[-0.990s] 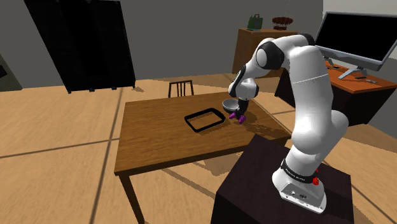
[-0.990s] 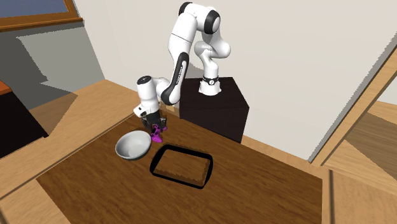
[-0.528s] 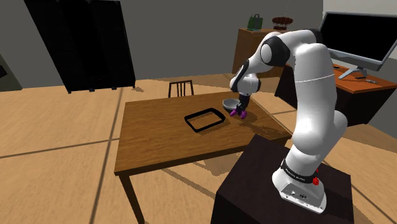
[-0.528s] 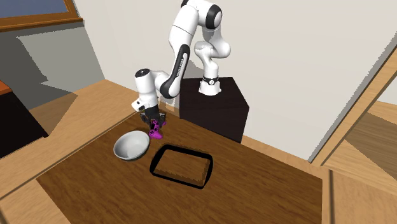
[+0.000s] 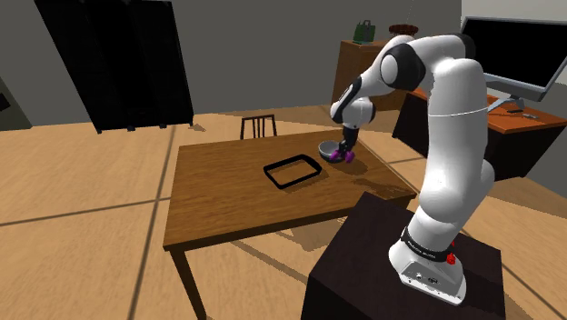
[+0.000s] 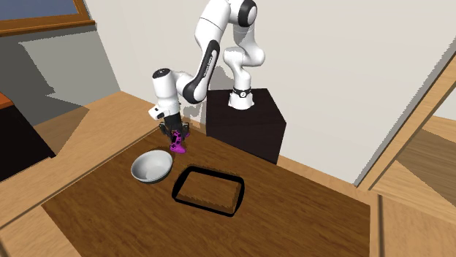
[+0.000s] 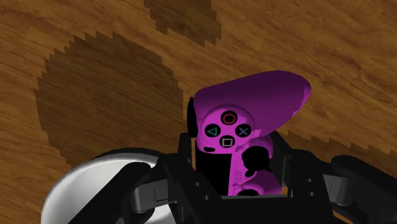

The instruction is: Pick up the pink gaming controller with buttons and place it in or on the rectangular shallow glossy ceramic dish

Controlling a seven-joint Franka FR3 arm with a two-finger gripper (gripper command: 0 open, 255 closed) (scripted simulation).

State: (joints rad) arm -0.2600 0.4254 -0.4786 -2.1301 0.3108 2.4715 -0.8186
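"Grey bowl (image 6: 151, 166) at the second exterior view's left, on the wooden surface (image 6: 109, 219). Was the controller anywhere close to it?"

"Just right of it. The magenta-pink controller (image 6: 177, 145) hung in the gripper (image 6: 176, 139), with the black fingers clenched on its lower body and its button face turned toward the wrist camera. Judging by the shadows under it, it was clear of the surface."

"And the dish?"

"The black-rimmed rectangular dish (image 6: 213, 173) lay further right and nearer. It was empty and stood apart from the bowl."

"How should the carry have gone, then?"

"Much of the controller stuck out past the fingers, so I thought it could pivot. I'd have travelled slowly, right and toward the near side, at a height that cleared the dish's rim. Then I'd have centred it over the middle, lowered it almost to the bottom, and only then released."
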